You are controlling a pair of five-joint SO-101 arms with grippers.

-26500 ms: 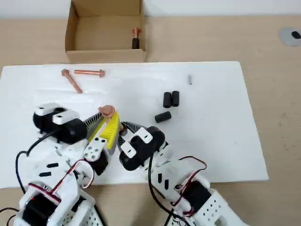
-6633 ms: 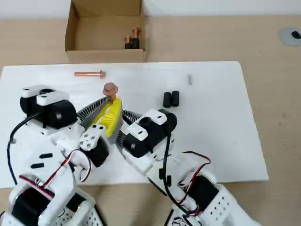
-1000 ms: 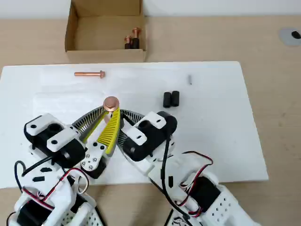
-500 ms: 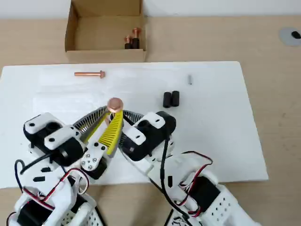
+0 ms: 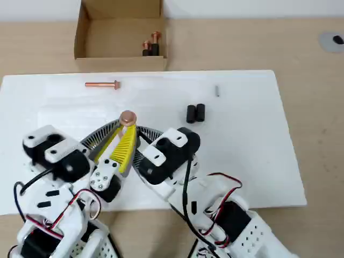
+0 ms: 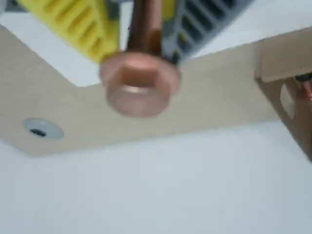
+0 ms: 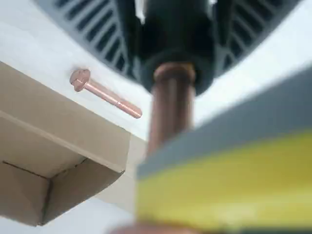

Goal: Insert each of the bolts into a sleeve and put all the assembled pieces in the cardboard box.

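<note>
A copper bolt (image 5: pixel 127 118) stands head-up over the white mat (image 5: pixel 242 156), my left gripper (image 5: pixel 125 130) shut on its shaft. In the left wrist view the bolt (image 6: pixel 140 89) sits between the yellow and grey fingers. My right gripper (image 7: pixel 178 19) is shut on a black sleeve (image 7: pixel 178 46), and the bolt's shaft (image 7: pixel 170 107) runs into the sleeve's end. Both grippers meet at the mat's middle left. A loose bolt (image 5: pixel 102 84) lies at the mat's far left. Two black sleeves (image 5: pixel 195 113) lie side by side to the right. The cardboard box (image 5: pixel 119 63) holds two assembled pieces (image 5: pixel 150 46).
A small grey pin (image 5: pixel 217 91) lies on the mat beyond the two sleeves. A grey disc (image 5: pixel 331 41) sits in the wooden table at the far right. The box stands behind the mat's far left edge.
The left arm's body has shifted slightly left and away from the front edge. The bolt head has wobbled a little right and back, staying over the same spot. The right arm has barely moved.
</note>
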